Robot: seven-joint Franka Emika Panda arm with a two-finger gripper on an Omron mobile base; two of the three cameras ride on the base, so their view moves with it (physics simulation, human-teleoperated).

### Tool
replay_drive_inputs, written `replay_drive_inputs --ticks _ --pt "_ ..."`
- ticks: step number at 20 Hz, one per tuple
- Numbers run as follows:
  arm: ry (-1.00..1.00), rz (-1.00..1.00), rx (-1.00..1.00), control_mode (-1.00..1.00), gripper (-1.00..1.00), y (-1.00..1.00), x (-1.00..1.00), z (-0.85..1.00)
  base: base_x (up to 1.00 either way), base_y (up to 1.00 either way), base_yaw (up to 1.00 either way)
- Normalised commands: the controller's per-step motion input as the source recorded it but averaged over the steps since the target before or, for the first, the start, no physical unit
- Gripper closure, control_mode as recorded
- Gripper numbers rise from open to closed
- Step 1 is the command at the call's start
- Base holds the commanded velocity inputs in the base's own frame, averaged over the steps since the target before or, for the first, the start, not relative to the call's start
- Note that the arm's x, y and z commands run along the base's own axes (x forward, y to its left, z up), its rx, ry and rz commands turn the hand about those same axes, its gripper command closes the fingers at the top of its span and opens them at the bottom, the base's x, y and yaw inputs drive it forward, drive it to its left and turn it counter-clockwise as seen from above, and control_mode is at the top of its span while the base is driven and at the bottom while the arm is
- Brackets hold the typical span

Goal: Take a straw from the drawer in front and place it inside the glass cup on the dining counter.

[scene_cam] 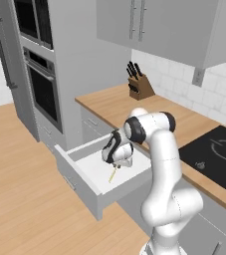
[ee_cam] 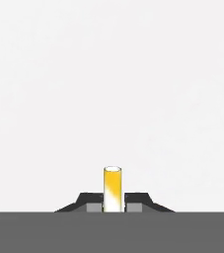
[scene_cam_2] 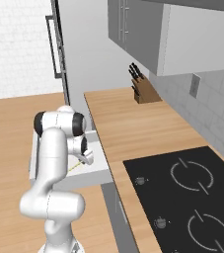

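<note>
The light-grey drawer [scene_cam: 77,182] stands pulled out below the wood worktop, its white inside showing [scene_cam_2: 97,164]. My gripper [scene_cam: 116,166] reaches down into it and is shut on the pale-yellow straw [scene_cam: 113,174], which slants from the fingers toward the drawer floor. In the hand view the straw [ee_cam: 112,187] rises between the two dark fingertips [ee_cam: 91,201], which press on it from both sides, against the white drawer floor. From the right, the straw [scene_cam_2: 75,167] sticks out left of the gripper [scene_cam_2: 85,161]. The glass cup and the dining counter are out of view.
A wall-side wood worktop [scene_cam: 114,107] carries a knife block [scene_cam: 140,84] and a black cooktop [scene_cam: 216,154]. A tall oven column [scene_cam: 40,89] stands left of the drawer. Grey upper cabinets [scene_cam_2: 143,34] hang overhead. Open wood floor [scene_cam: 20,199] lies left of the drawer.
</note>
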Motion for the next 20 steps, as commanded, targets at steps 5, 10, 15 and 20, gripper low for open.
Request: replay_drive_inputs --ticks 5,10,15,20 --pt "-0.02 0.0 0.0 -1.0 1.0 0.15 -0.17 0.27 0.0 0.0 0.0" --pt "-0.17 0.0 0.02 -1.0 1.0 0.0 -0.38 1.0 0.0 0.0 0.0" --pt "-0.03 0.0 0.09 -1.0 1.0 0.0 -0.1 1.0 0.0 0.0 0.0" --pt "0.02 0.0 0.12 -1.0 1.0 0.01 0.01 1.0 0.0 0.0 0.0"
